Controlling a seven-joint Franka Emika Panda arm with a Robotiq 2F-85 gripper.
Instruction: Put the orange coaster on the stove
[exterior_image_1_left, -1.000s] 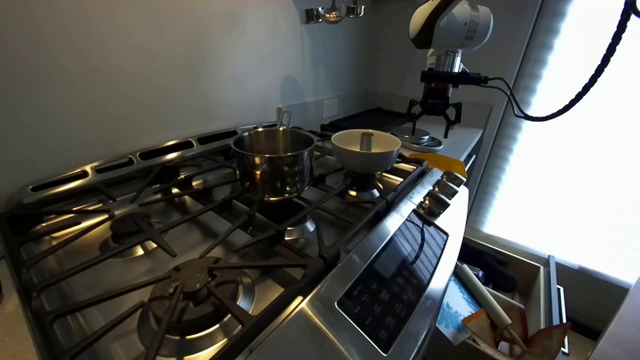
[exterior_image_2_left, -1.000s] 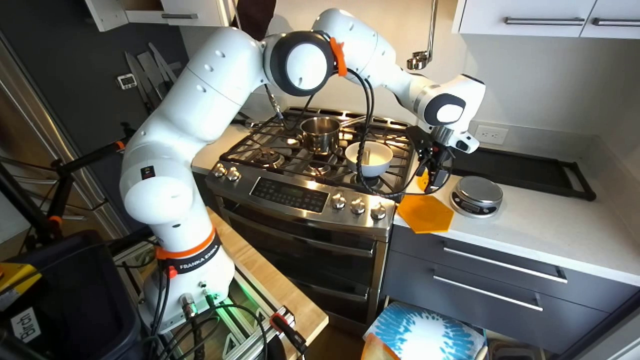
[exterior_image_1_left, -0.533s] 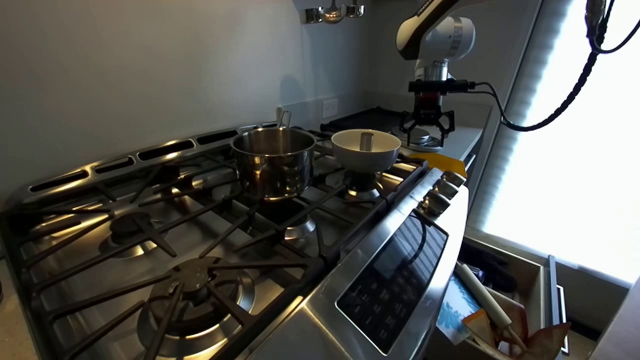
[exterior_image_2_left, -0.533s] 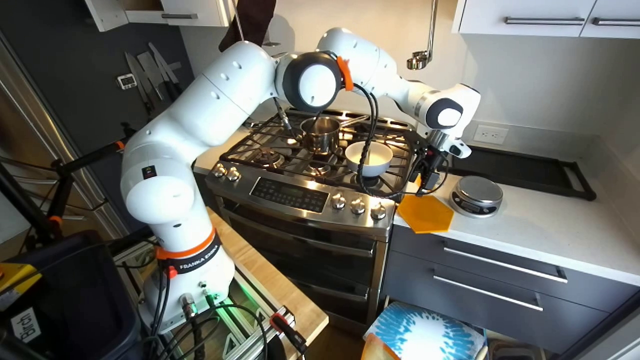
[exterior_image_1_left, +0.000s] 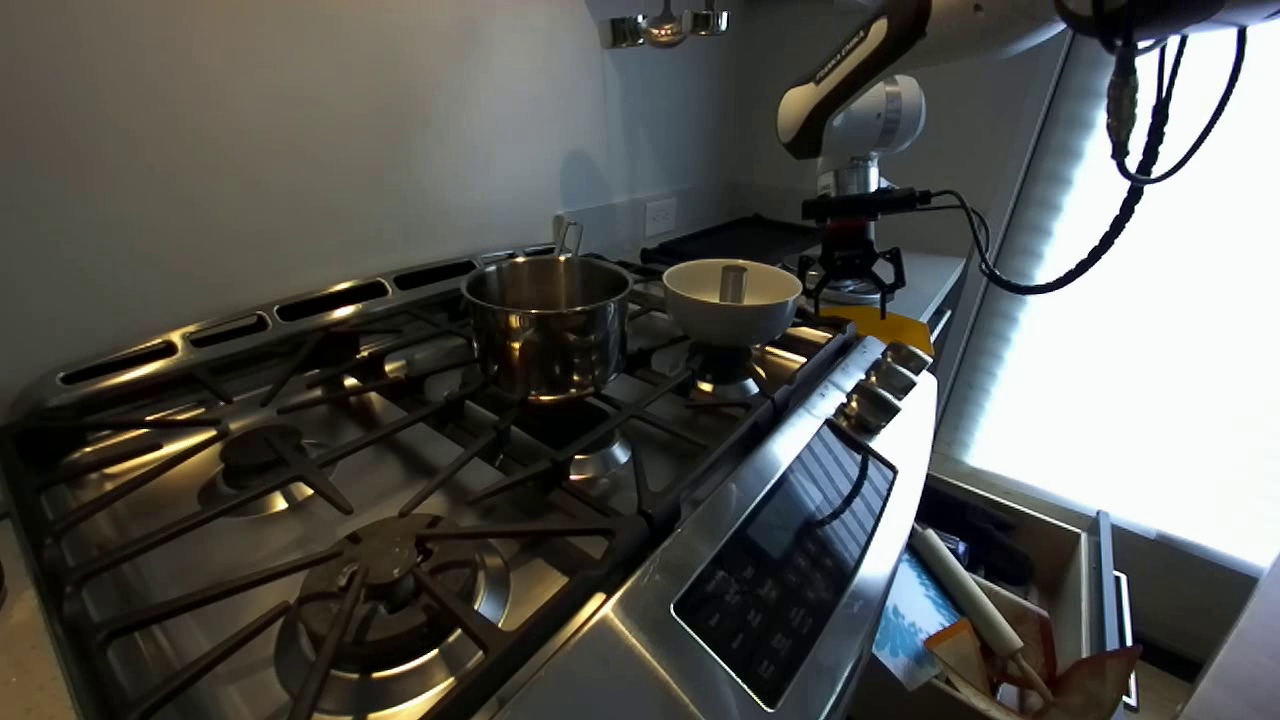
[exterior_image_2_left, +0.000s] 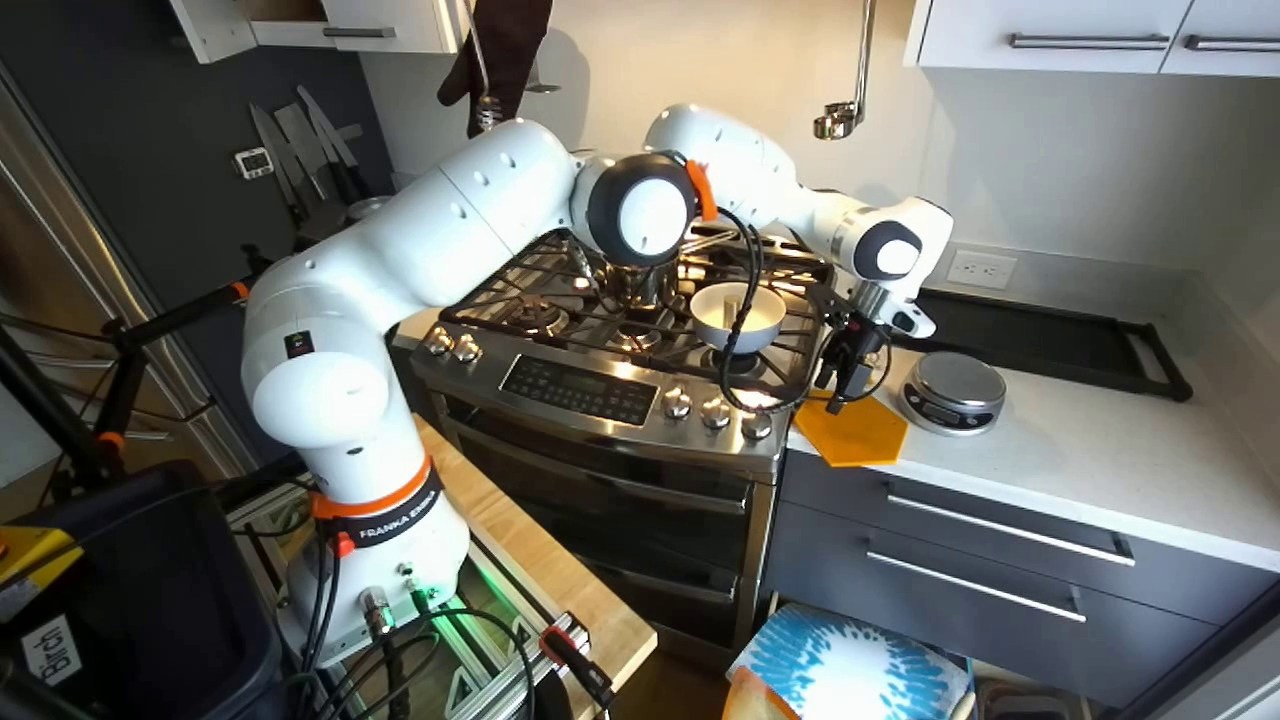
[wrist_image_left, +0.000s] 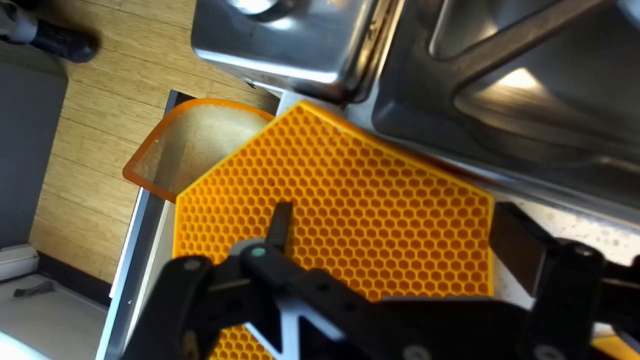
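Hand (exterior_image_1_left: 850, 306) above orange coaster (exterior_image_1_left: 892, 328)

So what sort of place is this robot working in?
A kitchen, perhaps a home one, though the pictures don't settle that. What shows it: a gas stove with a metal pot on it, a scale on the counter alongside, and a few knives in a row.

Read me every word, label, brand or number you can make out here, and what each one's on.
"FRANKA EMIKA": black band on the white robot arm
"FRANKA EMIKA", small: black-and-white link of the same arm
"Birch", apparently: white label on the dark plastic bin
Too small or blurred: markings on the small white rectangular device, round silver kitchen scale and dark control panel of the stainless-steel stove
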